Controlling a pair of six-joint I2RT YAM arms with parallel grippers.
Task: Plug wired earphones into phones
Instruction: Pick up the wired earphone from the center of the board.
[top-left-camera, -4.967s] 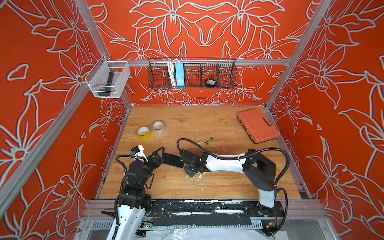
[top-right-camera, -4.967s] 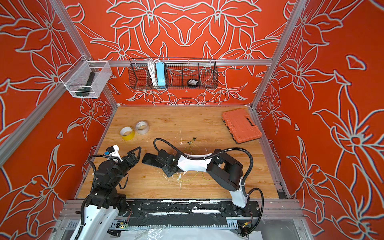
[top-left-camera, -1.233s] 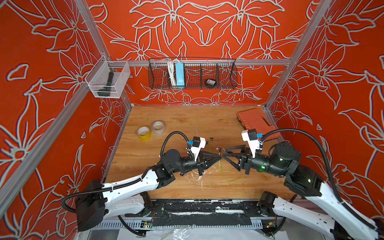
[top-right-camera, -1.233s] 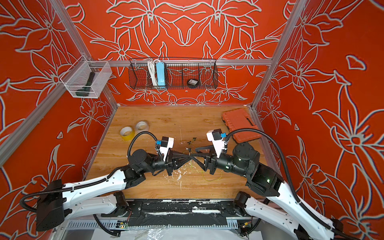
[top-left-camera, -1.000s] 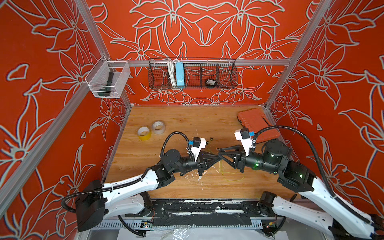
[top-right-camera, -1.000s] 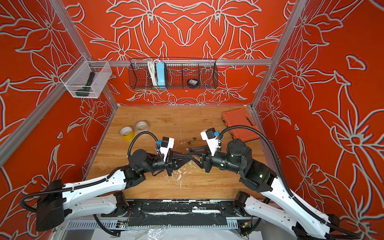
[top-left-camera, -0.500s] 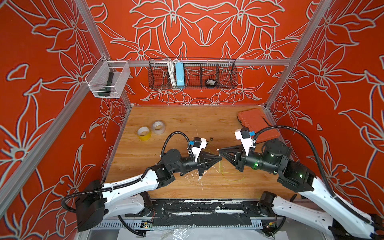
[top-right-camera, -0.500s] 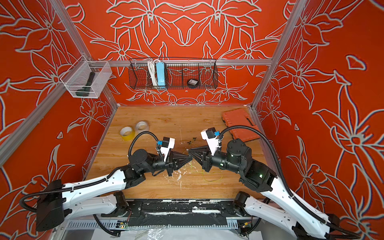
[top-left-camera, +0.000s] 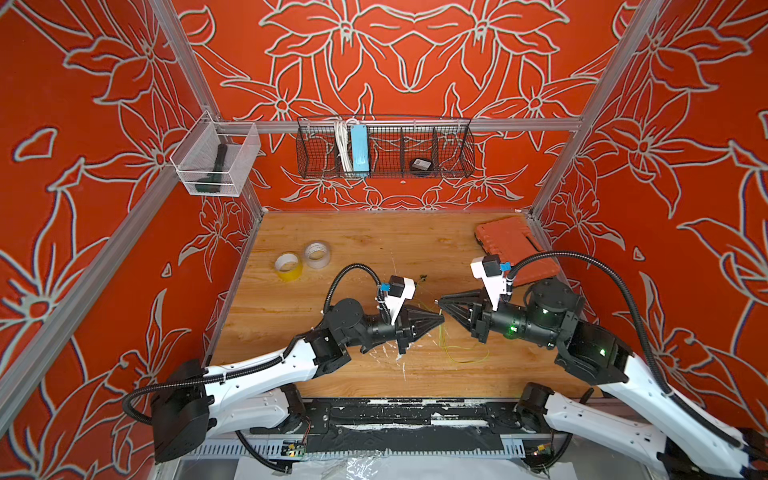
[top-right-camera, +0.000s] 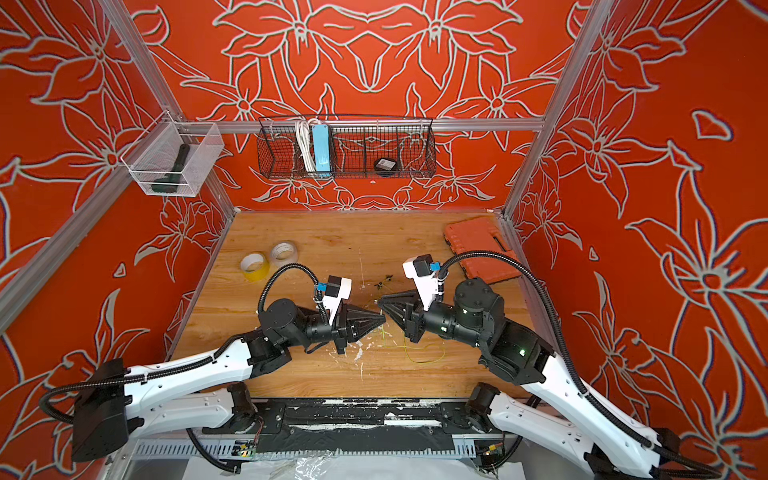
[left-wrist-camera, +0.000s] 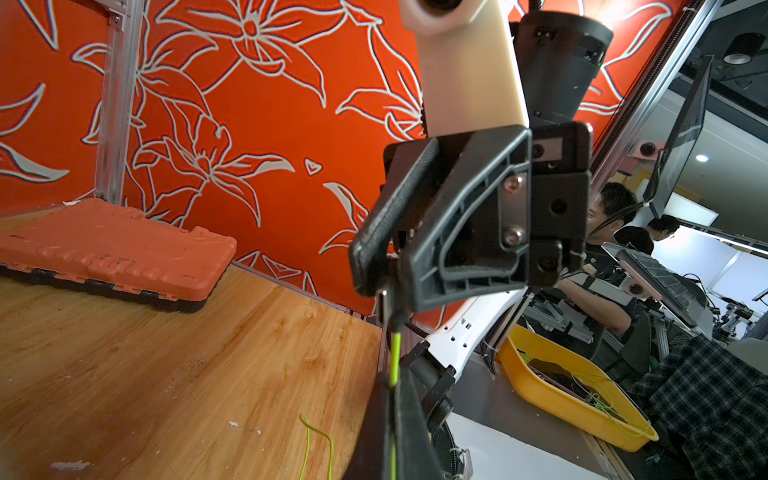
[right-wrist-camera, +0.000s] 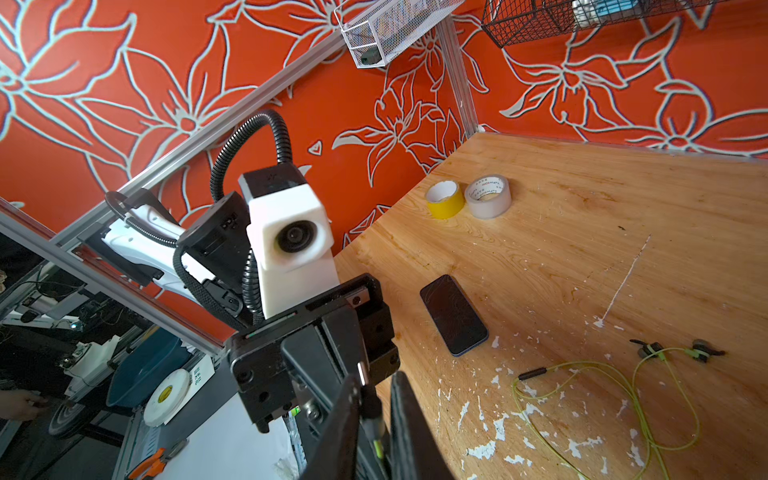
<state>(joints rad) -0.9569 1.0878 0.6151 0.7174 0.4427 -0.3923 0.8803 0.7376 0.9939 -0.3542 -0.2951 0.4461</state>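
Two robot arms meet tip to tip above the middle of a wooden table (top-left-camera: 374, 232), the left gripper (top-left-camera: 440, 319) and right gripper (top-left-camera: 441, 300) almost touching in both top views. What they hold shows best from the wrists. The left wrist view has the right gripper closing on the plug (left-wrist-camera: 383, 300) of the wired earphones (left-wrist-camera: 395, 357), whose yellow-green line drops into the seam between the left gripper's pressed-together fingers (left-wrist-camera: 409, 436), so only the left yet grips the plug end.

Only the right wrist view shows the phone (right-wrist-camera: 453, 316). It lies flat, dark glossy face up, left of centre on the table, apart from the earphones. In the top views the left arm (top-left-camera: 332, 332) covers that spot. The same wrist view shows the loose cable (right-wrist-camera: 642, 415) looping on the wood and the two earbuds (right-wrist-camera: 648, 349) side by side, mere dark specks just beyond the gripper tips in a top view (top-left-camera: 423, 276).

On the far wall a black wire basket (top-left-camera: 453, 160) holds a white cord bundle (top-left-camera: 341, 145), a light-blue bar (top-left-camera: 359, 149) and a small dark round object (top-left-camera: 420, 165). A clear mesh bin (top-left-camera: 245, 158) on the far-left post holds a dark handled tool (top-left-camera: 216, 166). Only the left wrist view shows a yellow tray (left-wrist-camera: 540, 386) beyond the table's edge, with more yellow-green wire inside.

An orange case (top-left-camera: 511, 249) sits far right and two tape rolls (top-left-camera: 303, 259) far left
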